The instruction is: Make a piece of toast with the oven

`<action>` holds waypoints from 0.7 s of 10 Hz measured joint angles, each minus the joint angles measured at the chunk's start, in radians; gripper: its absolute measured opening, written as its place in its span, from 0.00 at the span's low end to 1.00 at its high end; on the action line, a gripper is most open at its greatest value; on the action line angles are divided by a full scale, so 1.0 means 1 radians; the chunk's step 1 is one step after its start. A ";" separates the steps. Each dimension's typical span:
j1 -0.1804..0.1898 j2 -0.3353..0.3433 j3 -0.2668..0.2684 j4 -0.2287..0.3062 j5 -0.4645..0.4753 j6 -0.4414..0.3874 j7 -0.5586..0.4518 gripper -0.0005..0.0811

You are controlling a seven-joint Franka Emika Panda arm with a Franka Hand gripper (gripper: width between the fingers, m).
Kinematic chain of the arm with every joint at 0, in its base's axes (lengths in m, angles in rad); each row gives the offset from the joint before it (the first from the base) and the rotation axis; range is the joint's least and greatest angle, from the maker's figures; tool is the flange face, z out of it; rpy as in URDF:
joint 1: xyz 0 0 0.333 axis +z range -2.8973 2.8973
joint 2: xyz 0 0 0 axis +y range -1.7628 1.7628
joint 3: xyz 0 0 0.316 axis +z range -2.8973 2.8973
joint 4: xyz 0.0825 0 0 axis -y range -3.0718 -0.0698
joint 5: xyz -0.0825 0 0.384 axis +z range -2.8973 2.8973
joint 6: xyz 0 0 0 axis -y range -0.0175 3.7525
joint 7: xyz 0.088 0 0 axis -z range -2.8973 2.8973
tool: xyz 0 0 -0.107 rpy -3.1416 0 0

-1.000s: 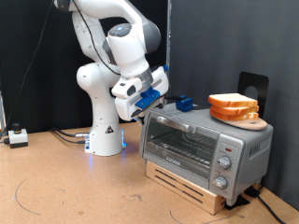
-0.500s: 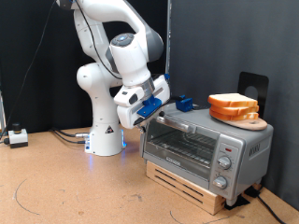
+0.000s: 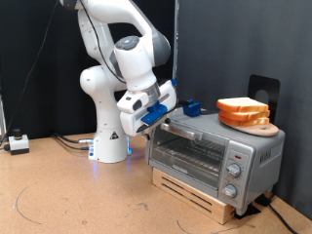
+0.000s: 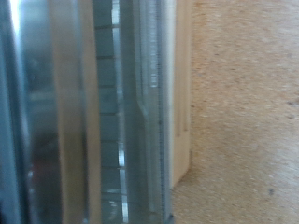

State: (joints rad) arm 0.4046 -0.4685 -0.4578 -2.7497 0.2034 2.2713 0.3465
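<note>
The silver toaster oven [image 3: 249,156] stands on a wooden base at the exterior view's right, with its glass door [image 3: 190,148] shut. My gripper [image 3: 166,118] is at the door's upper left corner, by the end of the silver bar handle [image 3: 195,132]. No picture shows what is between its fingers. The wrist view shows only a blurred close-up of the oven's glass and metal frame [image 4: 140,103] beside the tabletop [image 4: 243,103]; no fingers show there. Bread slices [image 3: 244,110] lie stacked on a round wooden board on the oven's top. No single separate slice of toast shows.
A small blue object [image 3: 193,106] sits on the oven's top near the gripper. The robot's white base [image 3: 109,136] stands behind the oven, left of it. A small white box with cables [image 3: 18,143] lies at the far left. A black stand [image 3: 263,90] rises behind the bread.
The gripper has moved slightly down, closer to the door's upper left corner. The oven and the bread have not moved.
</note>
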 joint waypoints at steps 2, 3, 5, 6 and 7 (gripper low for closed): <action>-0.037 0.036 -0.011 0.023 -0.028 0.003 0.008 1.00; -0.052 0.061 -0.019 0.035 -0.035 0.011 0.008 1.00; -0.070 0.123 -0.041 0.062 -0.039 0.032 0.005 1.00; -0.071 0.160 -0.053 0.077 -0.039 0.045 -0.003 1.00; -0.072 0.197 -0.067 0.093 -0.036 0.059 -0.015 1.00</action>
State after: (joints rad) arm 0.3330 -0.2715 -0.5243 -2.6563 0.1679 2.3304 0.3316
